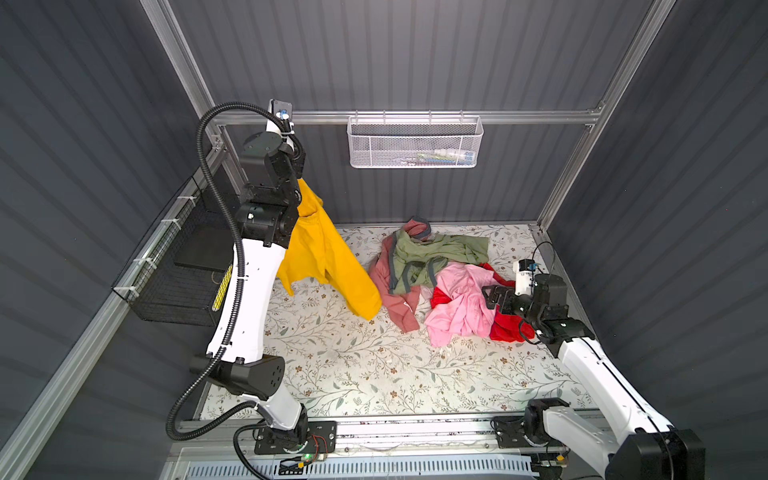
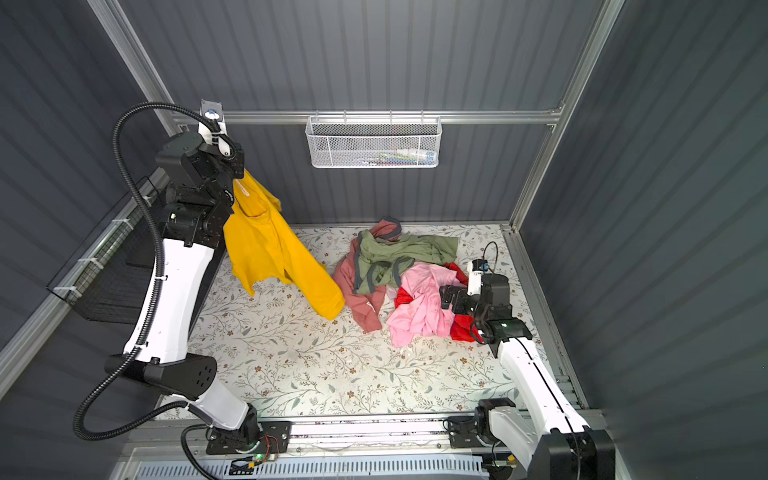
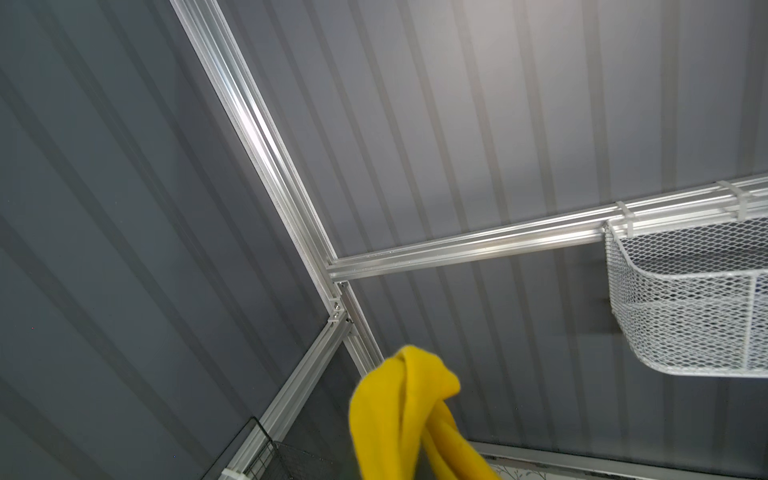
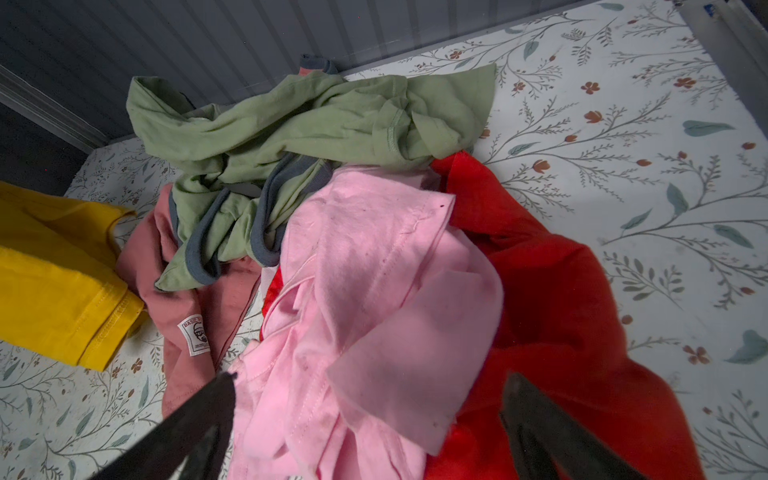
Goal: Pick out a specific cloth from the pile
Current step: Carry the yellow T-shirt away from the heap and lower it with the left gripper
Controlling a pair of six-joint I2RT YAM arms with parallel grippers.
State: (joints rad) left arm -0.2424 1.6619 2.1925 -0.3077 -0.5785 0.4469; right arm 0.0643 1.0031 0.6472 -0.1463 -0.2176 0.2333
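Left hand (image 1: pixel 296 173), fingers hidden, clenched on hanging cloth (image 1: pixel 328 257); right hand (image 4: pixel 372 376) released over pile (image 1: pixel 432 253); white basket (image 1: pixel 415 145) beyond both

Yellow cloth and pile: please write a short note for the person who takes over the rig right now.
Left pincer: shut on the yellow cloth, held high at the left.
Right pincer: open, empty, low over the pink garment of the pile.
Done: cloth is out of the pile, lowest end close beside it.
To do: likely carry it clear and set it down.
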